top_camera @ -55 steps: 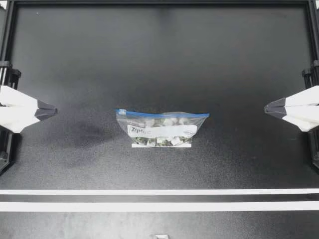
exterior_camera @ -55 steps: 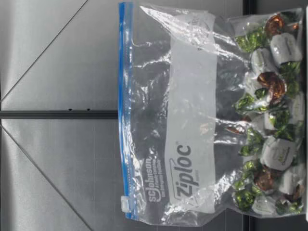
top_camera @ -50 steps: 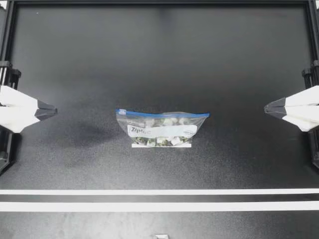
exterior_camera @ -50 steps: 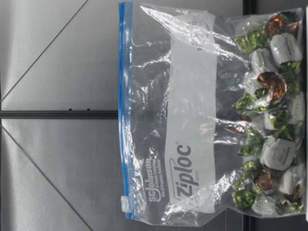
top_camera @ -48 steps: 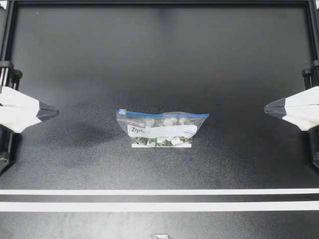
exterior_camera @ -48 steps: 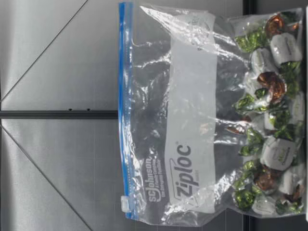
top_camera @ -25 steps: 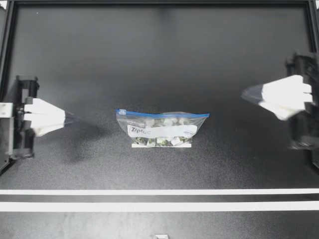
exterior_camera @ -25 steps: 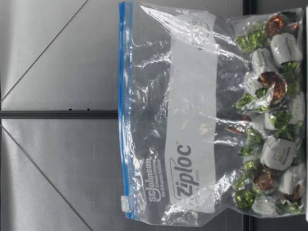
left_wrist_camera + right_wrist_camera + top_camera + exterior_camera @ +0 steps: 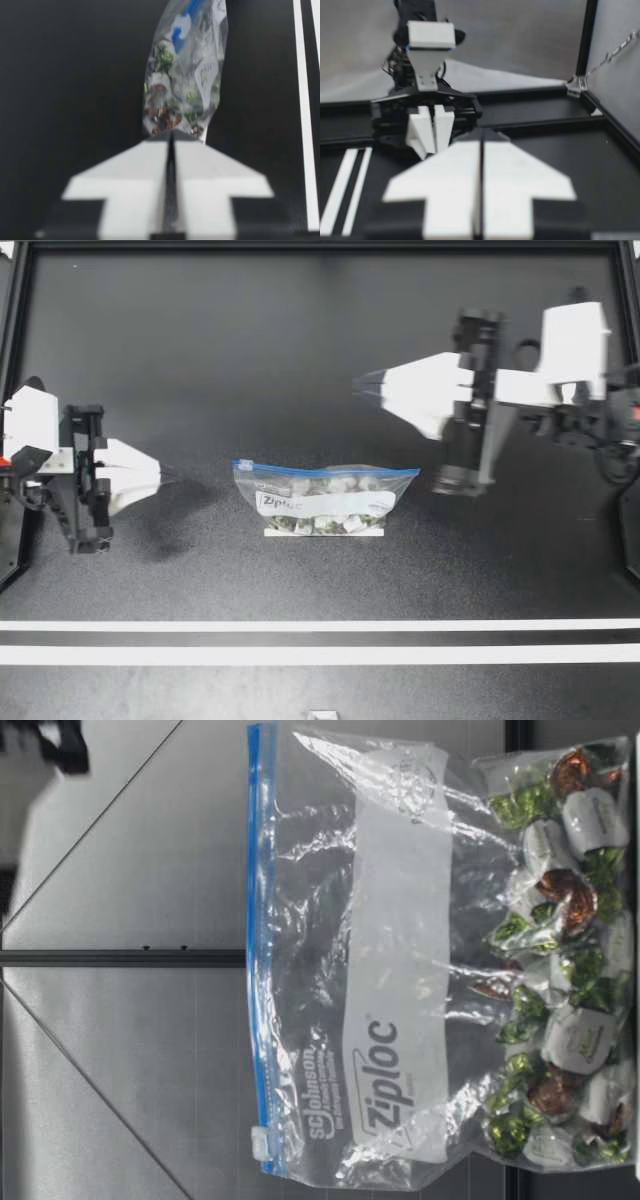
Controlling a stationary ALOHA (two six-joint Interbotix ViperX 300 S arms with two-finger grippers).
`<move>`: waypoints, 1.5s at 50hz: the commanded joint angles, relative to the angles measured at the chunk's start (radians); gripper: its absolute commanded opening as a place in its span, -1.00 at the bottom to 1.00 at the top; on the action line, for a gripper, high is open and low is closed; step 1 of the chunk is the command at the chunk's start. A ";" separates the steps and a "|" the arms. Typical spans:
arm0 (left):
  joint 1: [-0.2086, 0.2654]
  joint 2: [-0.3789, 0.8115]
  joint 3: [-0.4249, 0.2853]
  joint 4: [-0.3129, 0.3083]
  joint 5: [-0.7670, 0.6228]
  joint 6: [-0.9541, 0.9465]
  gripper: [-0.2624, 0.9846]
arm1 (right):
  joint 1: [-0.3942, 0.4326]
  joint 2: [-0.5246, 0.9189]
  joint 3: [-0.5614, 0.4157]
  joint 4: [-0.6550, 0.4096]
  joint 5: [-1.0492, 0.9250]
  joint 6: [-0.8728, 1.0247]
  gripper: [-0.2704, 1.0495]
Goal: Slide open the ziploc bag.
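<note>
Top view: bag [image 9: 325,496] mid-table, blue seal [image 9: 330,470] on its far edge, slider [image 9: 243,463] at the left end; left gripper [image 9: 170,477] well to its left, right gripper [image 9: 358,385] off its far right corner, neither touching. Low view: bag upright, sweets [image 9: 575,1040] at the bottom, seal shut. Wrist views: both grippers clenched empty; I'd open them, right steadying the top right corner, left drawing the slider rightward.

My left hand [image 9: 165,476] is pointing inward, closed tight; my right hand [image 9: 360,383] is reaching farther in, likewise closed.
</note>
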 commanded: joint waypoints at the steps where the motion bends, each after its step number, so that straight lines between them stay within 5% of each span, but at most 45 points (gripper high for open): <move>1: 0.003 0.038 -0.037 -0.002 -0.054 0.002 -0.31 | -0.018 0.046 -0.074 -0.015 0.015 -0.002 -0.66; 10: 0.003 0.158 -0.089 0.000 -0.121 0.003 -0.04 | -0.020 0.117 -0.144 -0.040 0.080 -0.002 -0.37; 22: -0.015 0.270 -0.167 0.000 -0.179 0.000 -0.02 | -0.020 0.186 -0.199 -0.061 0.137 0.000 0.02; 40: -0.035 0.318 -0.198 0.000 -0.219 -0.002 -0.05 | -0.005 0.230 -0.225 -0.061 0.146 0.002 0.07; 62: -0.035 0.311 -0.193 0.002 -0.212 0.000 -0.81 | 0.044 0.307 -0.301 -0.083 0.247 0.000 0.07; 75: -0.035 0.311 -0.192 0.017 -0.210 0.002 -0.85 | 0.075 0.362 -0.353 -0.170 0.330 0.002 0.09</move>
